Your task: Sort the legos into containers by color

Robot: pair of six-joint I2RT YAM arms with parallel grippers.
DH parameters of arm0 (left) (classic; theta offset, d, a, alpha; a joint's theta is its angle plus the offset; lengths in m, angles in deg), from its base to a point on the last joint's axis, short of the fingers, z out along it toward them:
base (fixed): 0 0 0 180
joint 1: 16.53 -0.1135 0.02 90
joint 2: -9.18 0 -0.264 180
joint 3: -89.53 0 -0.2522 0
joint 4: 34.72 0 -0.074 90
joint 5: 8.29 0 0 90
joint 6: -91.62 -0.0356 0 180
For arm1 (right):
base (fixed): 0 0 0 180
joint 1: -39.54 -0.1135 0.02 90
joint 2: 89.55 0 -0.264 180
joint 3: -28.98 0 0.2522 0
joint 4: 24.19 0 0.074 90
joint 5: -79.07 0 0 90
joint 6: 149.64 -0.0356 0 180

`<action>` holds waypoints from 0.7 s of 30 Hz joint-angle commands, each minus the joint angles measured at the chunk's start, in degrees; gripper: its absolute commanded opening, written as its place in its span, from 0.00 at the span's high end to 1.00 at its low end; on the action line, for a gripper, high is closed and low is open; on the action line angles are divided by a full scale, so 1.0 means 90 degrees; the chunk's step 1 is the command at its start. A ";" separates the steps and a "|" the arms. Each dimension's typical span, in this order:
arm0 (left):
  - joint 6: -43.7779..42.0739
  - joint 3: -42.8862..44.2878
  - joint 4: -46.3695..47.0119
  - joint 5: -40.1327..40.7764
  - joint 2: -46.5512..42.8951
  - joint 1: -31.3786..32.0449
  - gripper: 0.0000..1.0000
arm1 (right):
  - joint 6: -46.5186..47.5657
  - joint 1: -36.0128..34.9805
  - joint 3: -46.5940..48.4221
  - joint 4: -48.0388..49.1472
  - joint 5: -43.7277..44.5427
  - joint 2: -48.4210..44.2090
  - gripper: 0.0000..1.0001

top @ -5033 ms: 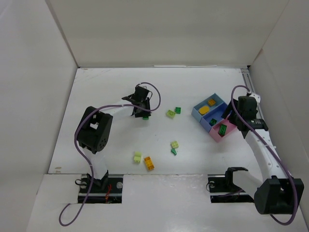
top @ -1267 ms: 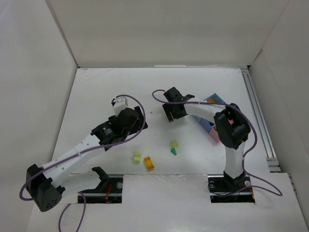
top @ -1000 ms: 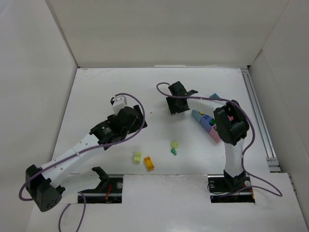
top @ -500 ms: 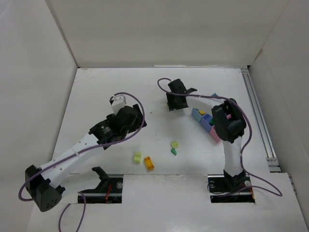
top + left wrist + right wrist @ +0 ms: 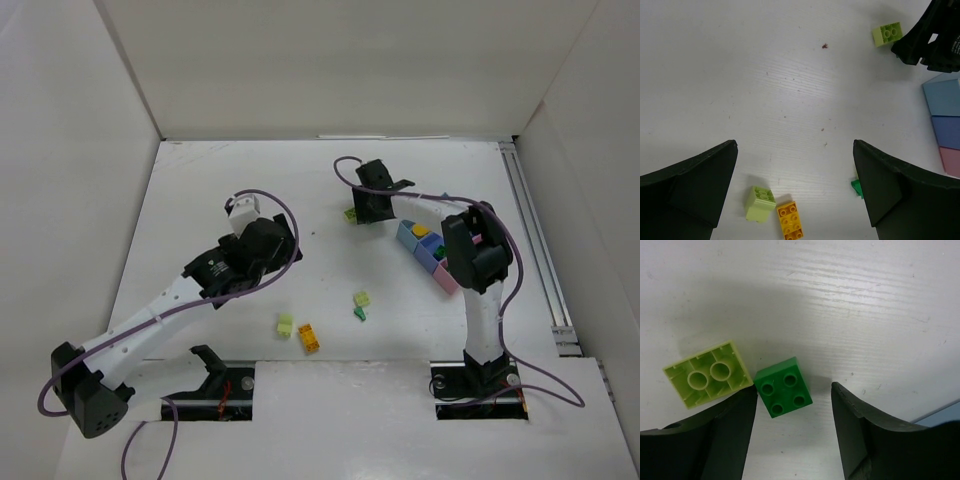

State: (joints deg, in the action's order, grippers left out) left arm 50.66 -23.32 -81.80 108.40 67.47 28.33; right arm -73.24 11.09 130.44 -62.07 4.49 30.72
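My right gripper (image 5: 794,389) stands low over the table with a dark green lego (image 5: 783,386) between its open fingers. The left finger sits against that brick and the right finger is a gap away. A lime lego (image 5: 708,373) lies upside down just beside it, also seen in the top view as the lime lego (image 5: 351,213). My left gripper (image 5: 794,150) hangs wide open and empty above a lime lego (image 5: 760,202), an orange lego (image 5: 790,220) and a dark green lego (image 5: 856,187). The containers (image 5: 406,240) lie right of the right gripper (image 5: 372,205), partly under its arm.
Light blue (image 5: 942,97), darker blue (image 5: 946,131) and pink (image 5: 950,160) bins show at the left wrist view's right edge. White walls enclose the table on three sides. A rail (image 5: 530,230) runs along the right side. Another lime lego (image 5: 361,298) lies mid-table.
The right gripper has moved toward the far side and settled over the dark green lego, its jaws narrowing. The left arm has risen and opened its jaws wide.
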 commanded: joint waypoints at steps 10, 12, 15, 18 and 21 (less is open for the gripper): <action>-0.0068 0.0367 0.0030 0.0178 -0.0157 -0.0043 0.00 | 0.0691 0.0055 -0.0301 0.0668 -0.0248 0.0045 0.66; -0.0068 0.0367 0.0030 0.0178 -0.0157 -0.0043 0.00 | 0.0749 0.0055 -0.0379 0.0746 -0.0307 -0.0023 0.68; -0.0135 0.0367 0.0030 0.0101 -0.0215 -0.0043 0.00 | 0.0750 -0.0003 -0.0496 0.0805 -0.0375 -0.0257 0.72; -0.0136 0.0309 0.0089 0.0023 -0.0216 -0.0043 0.00 | 0.0750 -0.0090 -0.0574 0.0610 -0.0308 -0.0764 0.74; -0.0195 0.0240 0.0216 -0.0036 -0.0216 -0.0043 0.00 | 0.0750 -0.0237 -0.0915 0.0474 -0.0249 -0.1720 0.75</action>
State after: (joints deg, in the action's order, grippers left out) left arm 49.90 -22.55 -81.32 108.49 67.05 28.33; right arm -67.04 10.65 123.34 -56.58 2.13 25.28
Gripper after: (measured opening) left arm 0.997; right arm 0.427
